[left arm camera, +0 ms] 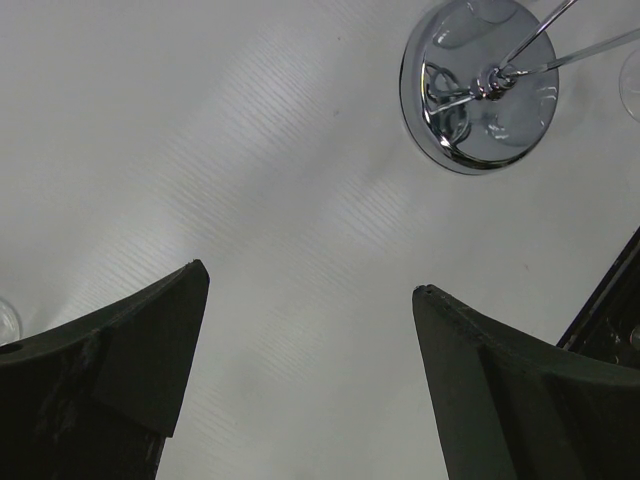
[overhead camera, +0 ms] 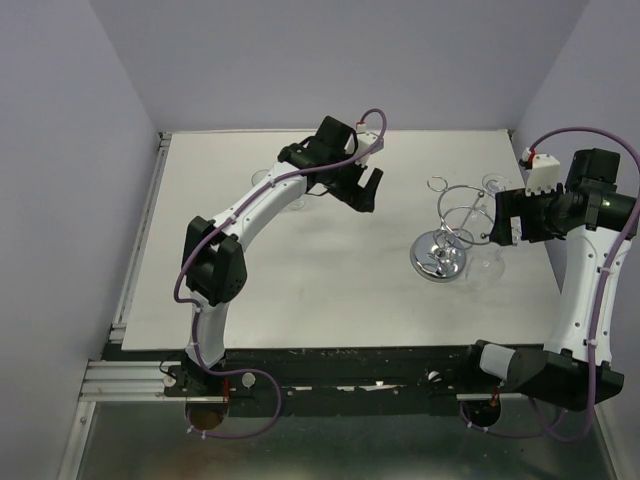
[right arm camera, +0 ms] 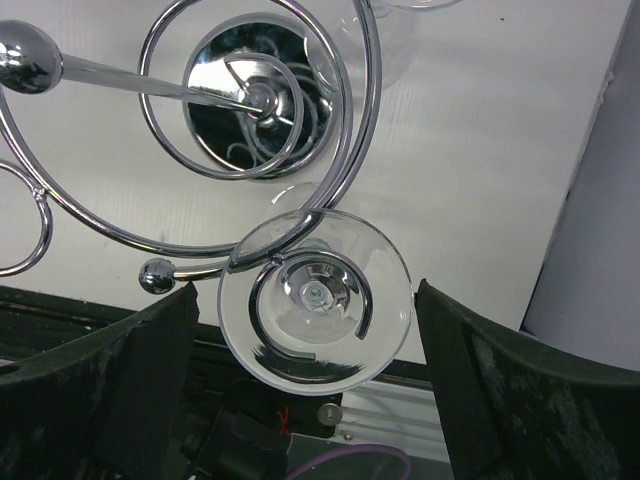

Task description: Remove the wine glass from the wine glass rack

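The wine glass (right arm camera: 315, 300) is hung upside down on the rack (overhead camera: 440, 258), near the right edge of the table (overhead camera: 300, 300), stem up and down. It is seen in the gap of the spread-apart right tool (right arm camera: 305, 290). The left tool (left arm camera: 310, 275), also spread apart, is placed farther away.

Right wrist view: wine glass (right arm camera: 315, 300) seen foot-on between the right gripper (right arm camera: 305, 288) fingers, bowl hidden behind the foot. Rack (right arm camera: 255, 95) loops cut off at left and top edges. Another glass (right arm camera: 420, 3) beyond the fingertips, mostly out of frame. Left wrist view: rack arms run off frame past the left gripper (left arm camera: 310, 278); glass sliver (left arm camera: 5, 322) beside one finger, rest cut off. Top view: faint glasses (overhead camera: 262, 180) partly under left arm, can't count.
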`<action>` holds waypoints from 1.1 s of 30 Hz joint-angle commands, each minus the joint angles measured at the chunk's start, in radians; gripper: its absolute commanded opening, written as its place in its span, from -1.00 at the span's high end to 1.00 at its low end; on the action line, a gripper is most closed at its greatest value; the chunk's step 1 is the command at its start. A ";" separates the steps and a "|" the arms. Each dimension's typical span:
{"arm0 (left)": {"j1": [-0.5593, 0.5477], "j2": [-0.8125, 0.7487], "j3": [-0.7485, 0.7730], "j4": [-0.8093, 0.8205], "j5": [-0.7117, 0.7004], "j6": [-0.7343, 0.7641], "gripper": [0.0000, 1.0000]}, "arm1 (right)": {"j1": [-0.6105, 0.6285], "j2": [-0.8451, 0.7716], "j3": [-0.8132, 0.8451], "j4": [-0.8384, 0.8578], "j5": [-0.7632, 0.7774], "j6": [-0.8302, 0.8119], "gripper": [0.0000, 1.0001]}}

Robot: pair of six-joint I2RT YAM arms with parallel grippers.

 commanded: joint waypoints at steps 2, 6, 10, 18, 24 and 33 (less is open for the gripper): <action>-0.008 -0.031 0.000 0.014 0.008 -0.007 -0.97 | 0.003 0.020 -0.009 -0.087 0.023 0.011 -0.90; -0.006 -0.028 0.000 0.012 0.008 -0.009 -0.98 | 0.004 0.027 -0.003 -0.087 0.018 0.011 -0.82; -0.008 -0.025 0.002 0.015 0.010 -0.012 -0.98 | 0.003 0.028 0.008 -0.087 0.018 0.008 -0.73; -0.008 -0.016 0.006 0.015 0.016 -0.013 -0.97 | 0.004 0.020 0.061 -0.103 0.010 0.000 -0.45; -0.006 -0.010 0.011 0.017 0.021 -0.019 -0.98 | 0.004 0.014 0.103 -0.124 0.007 -0.006 -0.33; -0.008 -0.008 0.009 0.017 0.024 -0.022 -0.97 | 0.012 0.005 0.121 -0.141 -0.039 -0.011 -0.25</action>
